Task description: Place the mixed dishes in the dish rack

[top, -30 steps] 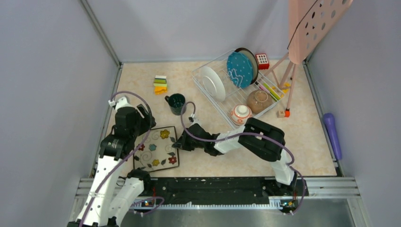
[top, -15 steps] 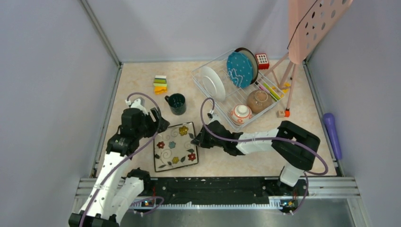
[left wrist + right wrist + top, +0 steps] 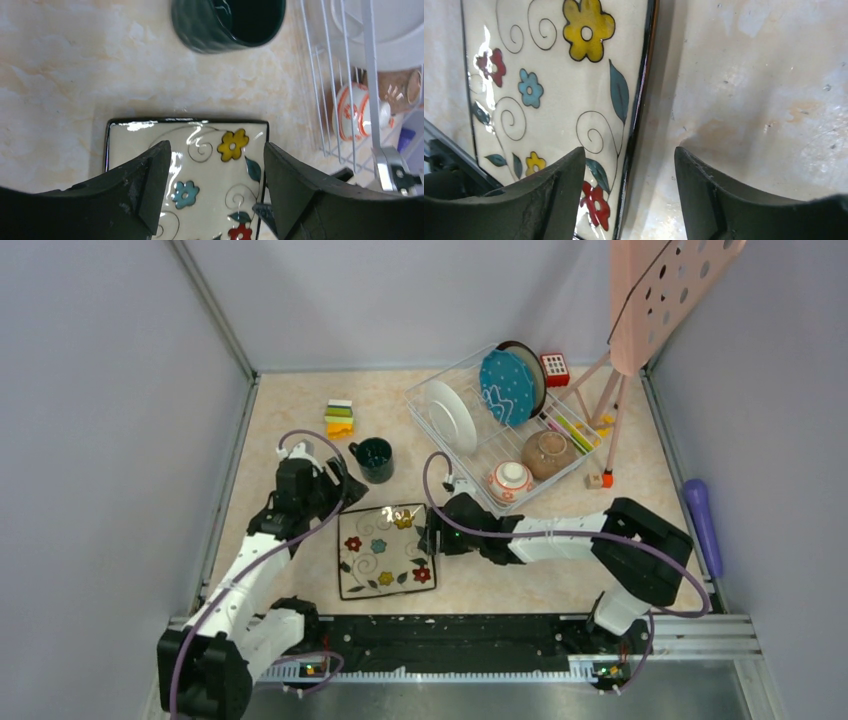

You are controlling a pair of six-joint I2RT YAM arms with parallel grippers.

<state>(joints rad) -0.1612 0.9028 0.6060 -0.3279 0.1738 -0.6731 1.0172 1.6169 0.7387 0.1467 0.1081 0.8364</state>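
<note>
— Two grippers at one plate: does either have hold of it?

— Neither. The left gripper [image 3: 215, 150] is spread wide above the square floral plate [image 3: 385, 552], which lies flat on the marbled tabletop [image 3: 749, 100]. The plate's far black rim and a yellow flower sit just beyond its fingertips. Whether those tips touch the glaze cannot be told.

— And the right gripper [image 3: 628, 152]?

— It is also released, jaws well apart. The plate's side rim runs up between them, so one finger hangs over the painted face and the other over bare tabletop. No pad presses the rim.

— What lies ahead of the left gripper?

— The teal mug [image 3: 228, 20] stands upright on the tabletop, straight beyond the fingertips and apart from the plate. The white wires of the dish rack [image 3: 478, 452] are off to the gripper's right.

— What does the rack hold?

— The orange bowl [image 3: 511, 480] sits at the corner nearest the right gripper, just past its wrist. The brown bowl [image 3: 548, 454] is beside it, farther along. Beyond those, a white plate [image 3: 452, 416] stands on edge in the dividers. The blue white-dotted plate [image 3: 506, 388] leans at the end farthest from both grippers.

— So which dishes are outside the rack?

— The floral plate, under both grippers, and the mug, ahead of the left one.
</note>
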